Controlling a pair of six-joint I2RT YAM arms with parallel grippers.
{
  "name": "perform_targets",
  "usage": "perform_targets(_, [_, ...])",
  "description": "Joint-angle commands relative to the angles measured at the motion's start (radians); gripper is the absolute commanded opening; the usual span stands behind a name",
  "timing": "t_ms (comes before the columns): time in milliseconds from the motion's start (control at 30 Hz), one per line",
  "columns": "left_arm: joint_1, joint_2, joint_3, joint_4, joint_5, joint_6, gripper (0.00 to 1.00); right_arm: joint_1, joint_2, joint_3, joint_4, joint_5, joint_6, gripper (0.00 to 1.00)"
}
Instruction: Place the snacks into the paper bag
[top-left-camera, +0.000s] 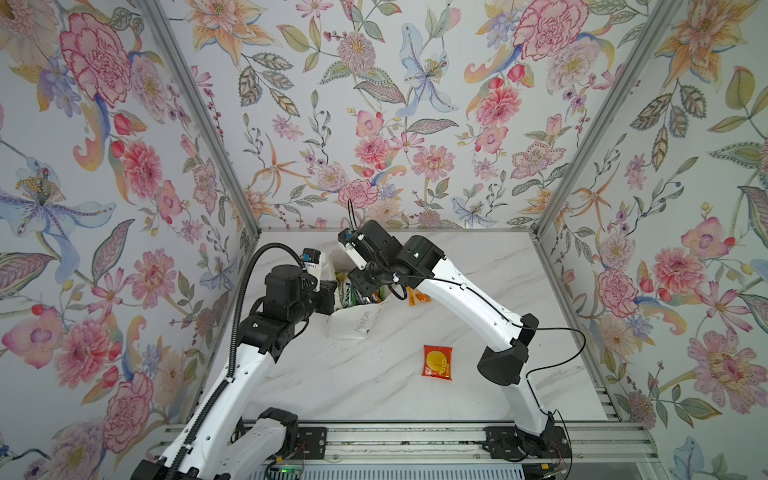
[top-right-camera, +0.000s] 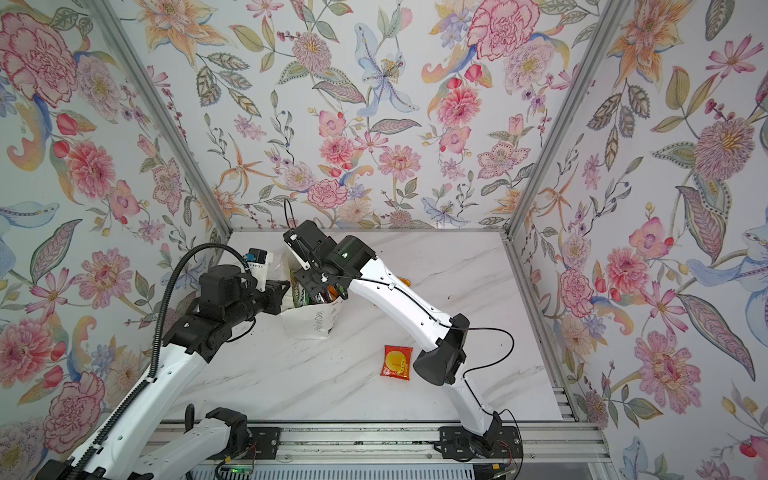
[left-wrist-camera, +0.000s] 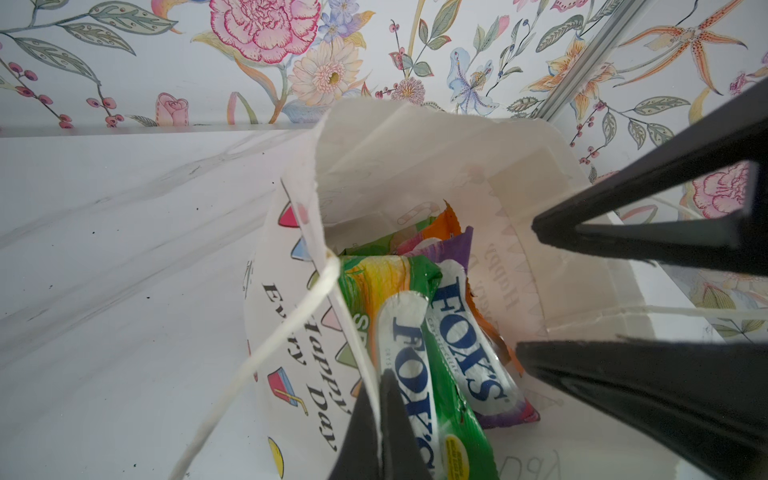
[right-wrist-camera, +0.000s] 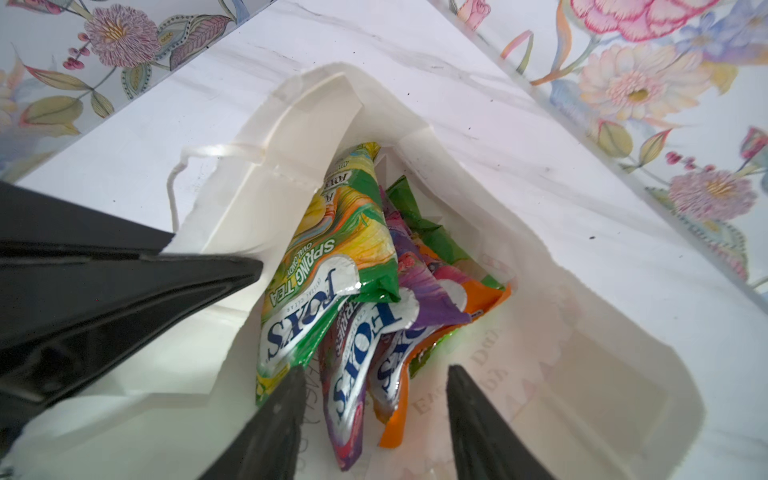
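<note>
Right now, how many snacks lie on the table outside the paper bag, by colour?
Red packet: 1
Orange packet, partly hidden: 1
Total outside the paper bag: 2

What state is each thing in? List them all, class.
paper bag, upright, mouth open
left gripper, shut on the paper bag's rim
right gripper, open at the bag's mouth
Fox's packets, standing inside the bag
red packet, flat on the table, outside the bag
orange packet, on the table to the right of the bag, partly hidden
</note>
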Motion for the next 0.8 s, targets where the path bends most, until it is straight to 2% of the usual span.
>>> perform_targets(0, [0.01,-0.006,0.056,0.107,-0.008,0.014,0.0,0.024,-0.086,-0.007,0.003,0.084,0.021,0.65])
perform_targets(133, [0.01,-0.009,0.048,0.116,-0.01,0.007,0.0,0.045,-0.142,-0.029,0.003,0.14,0.039,0.72])
perform_targets(500, [0.011,-0.01,0.044,0.117,-0.007,0.008,0.0,0.048,-0.233,-0.063,0.004,0.196,0.141,0.76])
perform_targets(633, [0.012,-0.01,0.045,0.115,-0.008,0.005,0.0,0.031,-0.255,-0.107,0.004,0.302,0.223,0.78])
perform_targets(767, [0.011,-0.012,0.045,0.117,-0.007,0.004,0.0,-0.039,-0.282,-0.227,0.005,0.307,0.333,0.78])
